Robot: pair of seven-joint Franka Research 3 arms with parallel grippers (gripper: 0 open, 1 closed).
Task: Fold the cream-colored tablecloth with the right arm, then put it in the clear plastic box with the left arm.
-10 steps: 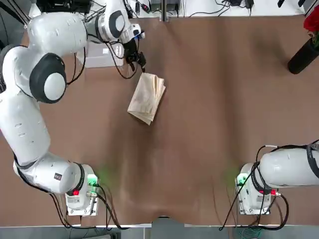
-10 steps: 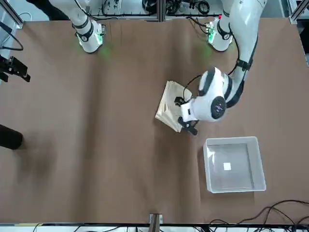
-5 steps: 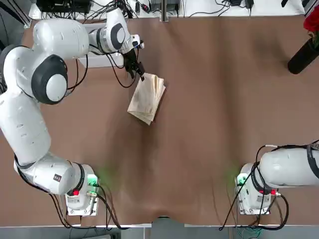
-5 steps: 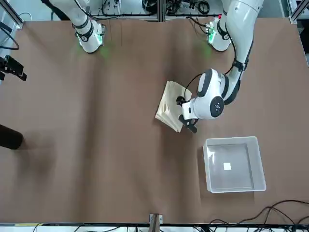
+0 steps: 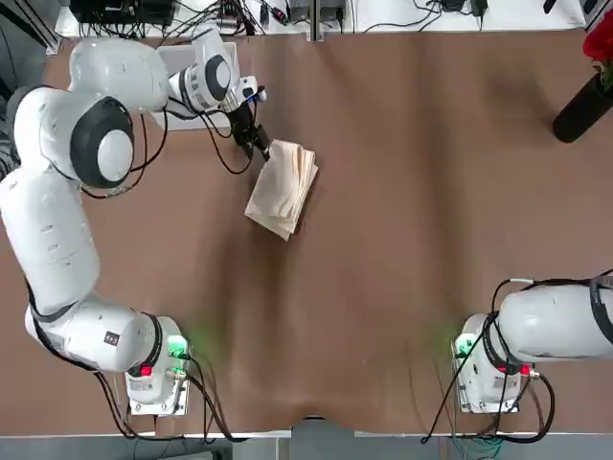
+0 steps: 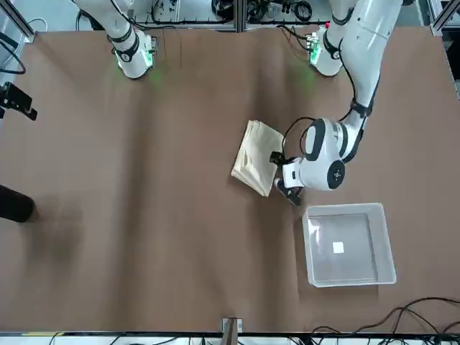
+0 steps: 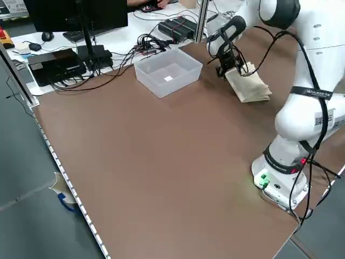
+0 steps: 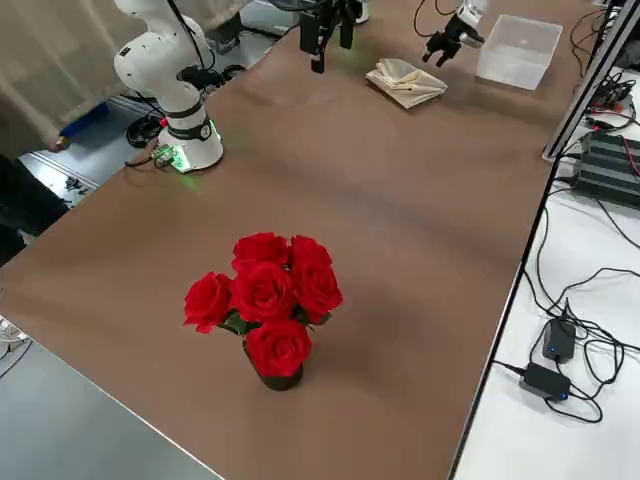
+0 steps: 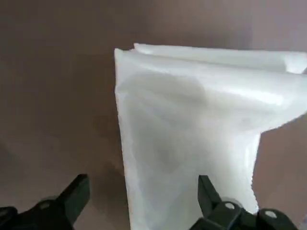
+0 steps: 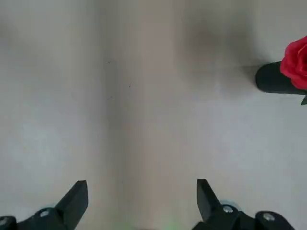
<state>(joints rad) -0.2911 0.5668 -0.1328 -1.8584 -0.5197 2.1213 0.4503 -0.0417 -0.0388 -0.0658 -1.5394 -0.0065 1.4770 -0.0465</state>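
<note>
A big brown table (image 5: 402, 211) with cables and a black box along its far edge, and red roses in a dark vase (image 8: 268, 318) at one corner. On it, a clear plastic box (image 6: 349, 244) holding only a small white label, with the folded cream-colored tablecloth (image 5: 283, 189) lying near it, outside. Left gripper (image 5: 257, 149) low at the cloth's edge, fingers spread and gripping nothing; right gripper (image 10: 139, 203) parked high above the table, spread too, mostly cut off.

Glossy white arms (image 5: 57, 240), black joint caps, black cables (green base lights).
</note>
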